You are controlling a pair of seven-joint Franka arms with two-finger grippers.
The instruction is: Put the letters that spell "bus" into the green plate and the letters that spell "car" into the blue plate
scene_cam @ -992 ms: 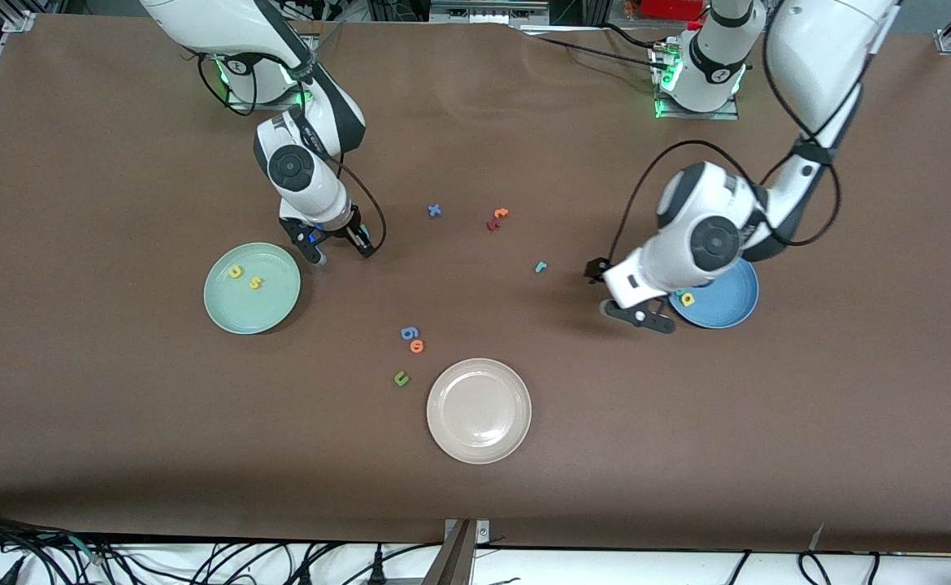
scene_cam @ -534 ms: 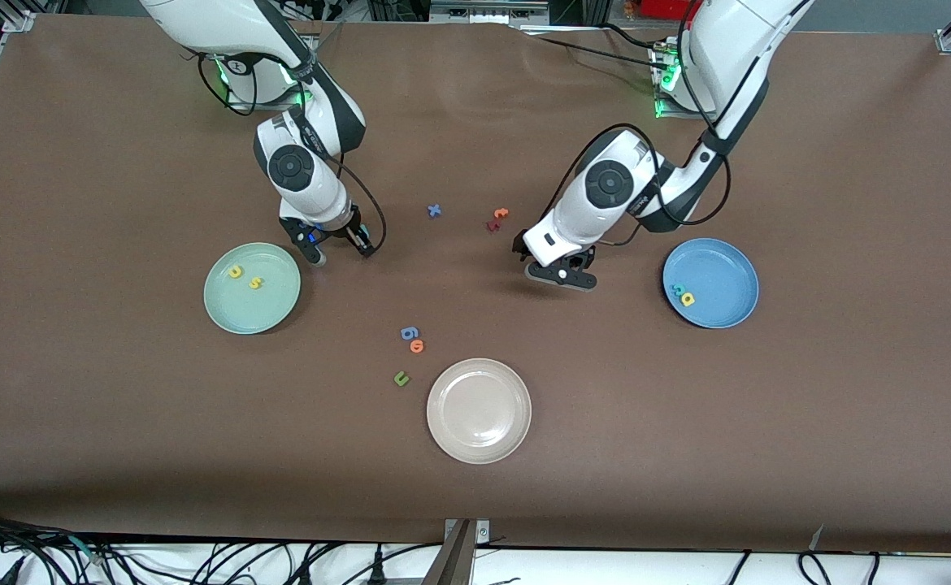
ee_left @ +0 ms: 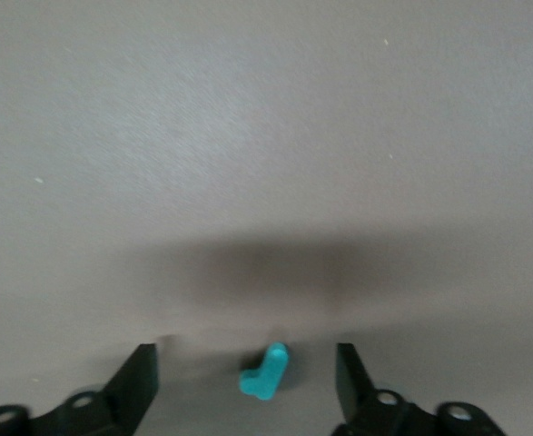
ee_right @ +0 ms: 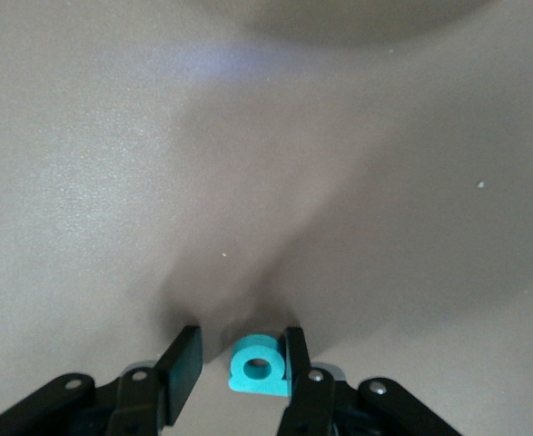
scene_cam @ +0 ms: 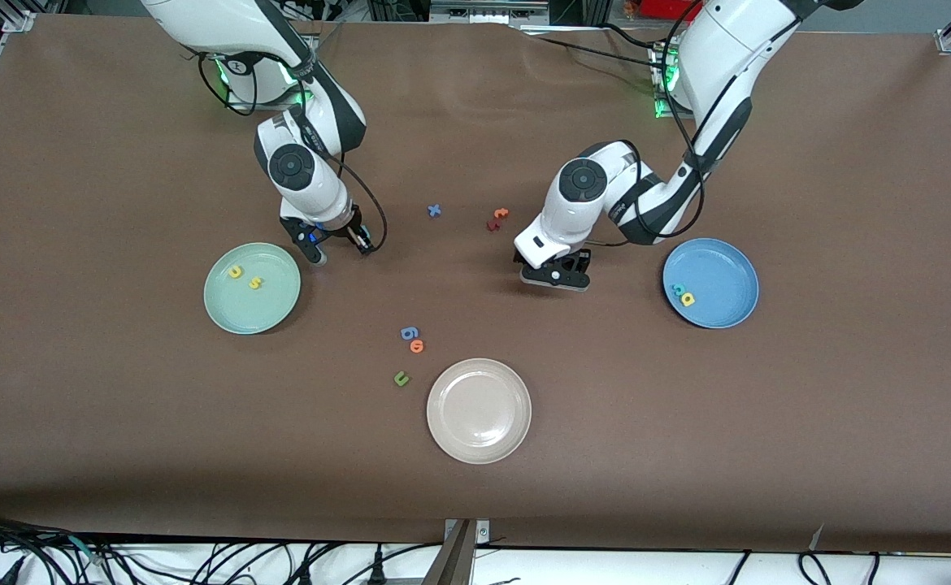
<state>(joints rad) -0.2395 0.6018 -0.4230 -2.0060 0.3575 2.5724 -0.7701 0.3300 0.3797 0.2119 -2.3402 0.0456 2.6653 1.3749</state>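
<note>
**Straddling two teal letters on open bench**

My left gripper point(ee_left: 246, 381) stands spread around the teal "r" point(ee_left: 267, 371), touching neither side, bare bench all round. My right gripper point(ee_right: 239, 363) brackets the teal "b" point(ee_right: 258, 365), one finger touching, beside the green plate point(scene_cam: 252, 288). The blue plate point(scene_cam: 710, 283) sits well apart.

Both arms are reached down from their bases to the worktop, wrists bent so the grippers point downward.

Left gripper point(ee_left: 246, 386): held low over the worktop, its 2 fingers point(ee_left: 137, 381) spread wide with a clear gap on each side of what lies between them.

Right gripper point(ee_right: 239, 363): set low at the worktop, its 2 fingers point(ee_right: 184, 363) drawn fairly close together, 1 of them touching what stands between them.
</note>
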